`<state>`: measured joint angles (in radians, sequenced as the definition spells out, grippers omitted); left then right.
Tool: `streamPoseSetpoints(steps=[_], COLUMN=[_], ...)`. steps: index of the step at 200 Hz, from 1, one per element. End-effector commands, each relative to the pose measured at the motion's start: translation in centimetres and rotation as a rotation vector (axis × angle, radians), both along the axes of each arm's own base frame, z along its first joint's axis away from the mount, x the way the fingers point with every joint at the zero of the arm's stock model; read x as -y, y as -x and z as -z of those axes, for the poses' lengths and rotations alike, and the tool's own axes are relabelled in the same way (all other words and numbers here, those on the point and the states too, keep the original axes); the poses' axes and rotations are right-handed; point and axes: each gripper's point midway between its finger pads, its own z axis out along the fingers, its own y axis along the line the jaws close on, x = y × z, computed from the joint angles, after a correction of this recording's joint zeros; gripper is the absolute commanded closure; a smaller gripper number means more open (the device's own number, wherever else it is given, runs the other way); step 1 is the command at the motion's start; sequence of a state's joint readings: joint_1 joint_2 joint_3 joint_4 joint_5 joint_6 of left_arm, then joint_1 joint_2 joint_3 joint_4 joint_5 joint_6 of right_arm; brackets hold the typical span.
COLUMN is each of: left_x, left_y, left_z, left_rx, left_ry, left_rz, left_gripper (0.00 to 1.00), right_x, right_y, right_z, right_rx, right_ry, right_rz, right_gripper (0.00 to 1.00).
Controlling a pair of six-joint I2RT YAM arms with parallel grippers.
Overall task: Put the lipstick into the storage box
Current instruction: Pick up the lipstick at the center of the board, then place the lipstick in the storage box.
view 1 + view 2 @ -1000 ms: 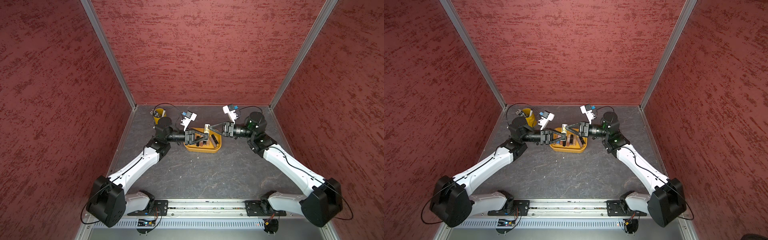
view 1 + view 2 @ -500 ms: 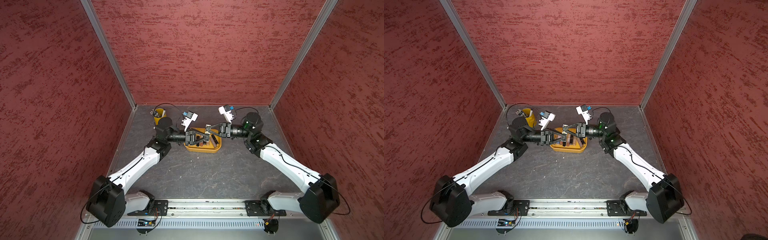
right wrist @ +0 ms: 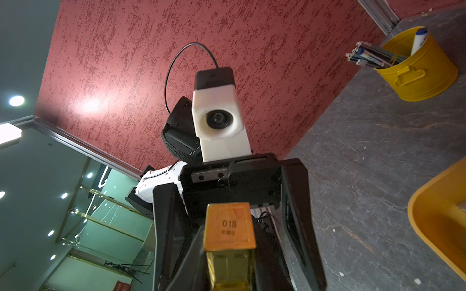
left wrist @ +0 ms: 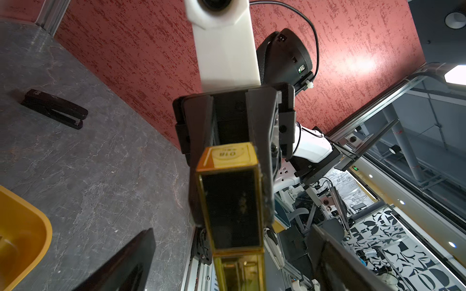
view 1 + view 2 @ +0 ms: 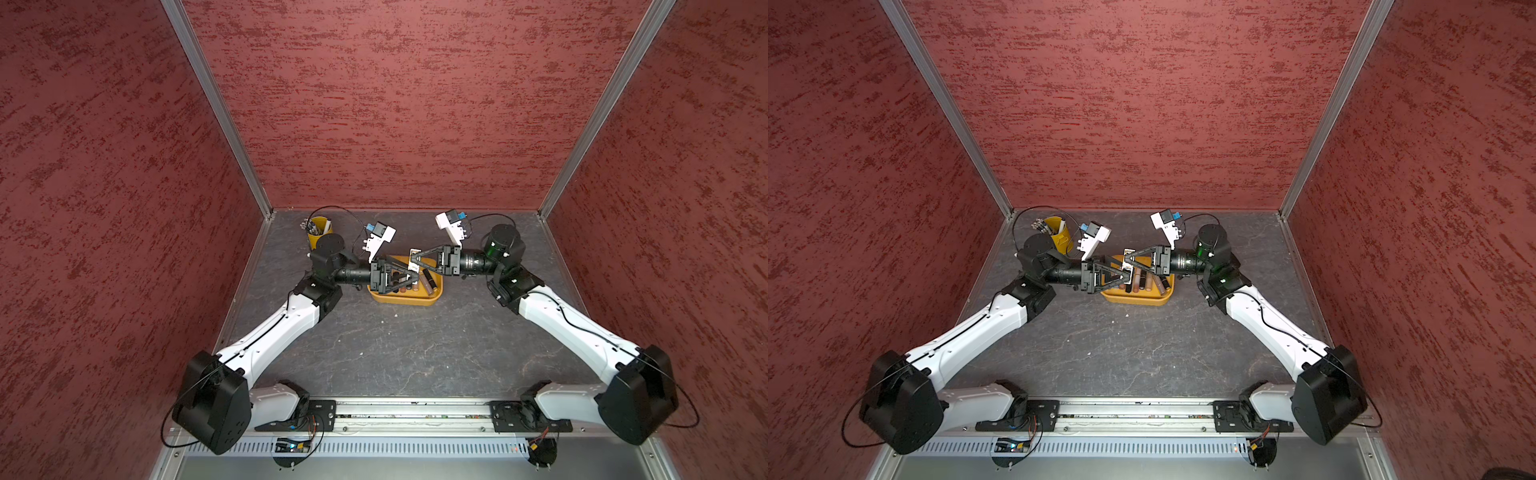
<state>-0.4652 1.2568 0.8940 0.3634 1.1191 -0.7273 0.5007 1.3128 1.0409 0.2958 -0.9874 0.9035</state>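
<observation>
Both arms meet right over the storage box [image 5: 405,300], out on the grey table [image 5: 395,357]. The right gripper [image 4: 230,219] is clamped on the lipstick [image 4: 230,196], a square amber-and-gold case, with one black jaw pressed to each side of it. The lipstick rides in the air above the far side of the box, between the two grippers. It stands roughly on end, and the end stamped 01B is turned upward, plain to see in both wrist views.

The left gripper [image 5: 409,277] faces it from the opposite side with its jaws spread wide. They flank the lipstick with clear air on both sides and touch nothing.

Down in the box, several tubes [image 5: 428,279], some dark and some brown, lie side by side on its floor. Over by the left arm, near the back corner, a yellow bucket [image 3: 418,68] holds a bundle of pens [image 3: 370,56]. A black stapler [image 4: 54,108] lies flat on the table close to the back wall, well apart from the box.
</observation>
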Motion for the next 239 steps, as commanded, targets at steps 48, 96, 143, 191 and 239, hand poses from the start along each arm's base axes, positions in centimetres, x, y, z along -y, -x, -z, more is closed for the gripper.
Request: streamPoseSetpoints(steps=[48, 96, 143, 191, 239], left_x=[-3.8, -6.8, -8.4, -7.9, -8.1], left_y=[-1.5, -2.2, -2.4, -1.3, -0.9], left_z=[0.9, 3.6, 6.9, 11.1, 13.5], left_rx=[0.152, 0.336, 0.392, 0.351, 0.322], left_ry=[-0.254, -0.587, -0.821, -0.885, -0.907], left_rz=[-0.302, -0.542, -0.628, -0.531, -0.508], left_gripper=[0.0, 0.0, 0.0, 0.0, 0.0], right_x=[1.6, 3.7, 5.7, 5.9, 5.1], right_y=[-3.7, -6.9, -9.3, -11.7, -13.5], right_z=[3.5, 8.2, 12.4, 16.1, 20.6], right_rx=[0.001, -0.076, -0.075, -0.056, -0.071], right_ry=[0.334, 0.601, 0.87, 1.04, 1.166], right_rz=[0.229, 0.382, 0.463, 0.45, 0.401], right_gripper=[0.91, 0.92, 0.91, 0.91, 0.91])
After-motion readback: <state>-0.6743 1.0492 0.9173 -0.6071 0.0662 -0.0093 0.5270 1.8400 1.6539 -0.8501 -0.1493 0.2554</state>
